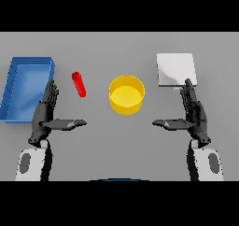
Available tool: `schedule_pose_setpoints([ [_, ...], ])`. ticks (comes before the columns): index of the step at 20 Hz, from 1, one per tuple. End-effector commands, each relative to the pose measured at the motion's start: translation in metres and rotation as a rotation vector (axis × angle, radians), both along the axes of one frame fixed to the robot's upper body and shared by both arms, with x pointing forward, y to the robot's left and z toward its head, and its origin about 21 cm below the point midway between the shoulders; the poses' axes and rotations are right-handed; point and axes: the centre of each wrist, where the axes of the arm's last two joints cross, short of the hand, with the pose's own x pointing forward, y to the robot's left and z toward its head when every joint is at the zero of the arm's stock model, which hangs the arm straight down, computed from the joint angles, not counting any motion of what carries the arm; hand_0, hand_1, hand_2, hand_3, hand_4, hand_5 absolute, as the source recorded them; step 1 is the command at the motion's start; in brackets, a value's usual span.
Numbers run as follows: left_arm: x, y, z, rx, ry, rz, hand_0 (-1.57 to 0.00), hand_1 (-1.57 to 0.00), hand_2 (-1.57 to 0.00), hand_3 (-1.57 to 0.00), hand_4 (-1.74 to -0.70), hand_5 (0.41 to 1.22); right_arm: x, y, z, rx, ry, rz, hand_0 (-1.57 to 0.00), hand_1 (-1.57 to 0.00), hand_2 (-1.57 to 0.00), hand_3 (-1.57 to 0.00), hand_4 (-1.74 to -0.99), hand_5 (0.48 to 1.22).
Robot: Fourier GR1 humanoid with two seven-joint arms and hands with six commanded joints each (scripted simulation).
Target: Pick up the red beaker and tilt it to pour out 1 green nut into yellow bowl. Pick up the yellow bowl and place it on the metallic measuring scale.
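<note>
The red beaker (79, 84) is a slim red cylinder standing on the table left of centre. A round yellow bowl (126, 95) stands in the middle, and I see nothing inside it. At the back right lies the metallic measuring scale (175, 69), a flat silver square. My left hand (45, 111) rests open at the lower left, fingers straight, thumb pointing inward; the beaker stands just beyond and to the right of its fingertips. My right hand (193, 113) mirrors it at the lower right, open, its fingertips close to the scale's near edge. Neither hand holds anything.
A blue rectangular tray (14, 87) sits at the far left, right beside my left hand. Grey table surface stretches between the two hands in front of the bowl.
</note>
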Motion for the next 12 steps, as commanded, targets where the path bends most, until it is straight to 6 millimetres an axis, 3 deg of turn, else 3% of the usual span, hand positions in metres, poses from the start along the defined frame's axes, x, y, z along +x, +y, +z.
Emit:
schedule_pose_setpoints([
  [1, 0.000, 0.000, 0.000, -0.001, -0.001, 0.001, 0.00, 0.00, 0.00, 0.00, -1.14, 0.660, 0.000, 0.001, 0.000, 0.001, 0.000, -0.001, 0.00, 0.00, 0.00, 0.00, -1.071, 0.578],
  [6, -0.003, -0.006, 0.000, 0.000, -0.002, -0.004, 0.00, 0.00, 0.00, 0.00, -1.14, 0.660, 0.006, 0.007, 0.000, 0.003, 0.003, 0.002, 0.00, 0.00, 0.00, 0.00, -1.071, 0.578],
  [8, -0.025, -0.003, 0.009, 0.124, -0.075, -0.062, 0.00, 0.00, 0.00, 0.00, -1.14, 0.660, -0.008, 0.008, 0.008, -0.240, -0.142, 0.020, 0.00, 0.00, 0.00, 0.00, -1.072, 0.577],
  [12, -0.035, -0.006, 0.028, 0.191, -0.055, -0.098, 0.00, 0.00, 0.00, 0.00, -1.14, 0.657, -0.017, 0.013, 0.012, -0.338, -0.160, 0.039, 0.00, 0.00, 0.00, 0.00, -1.084, 0.585],
])
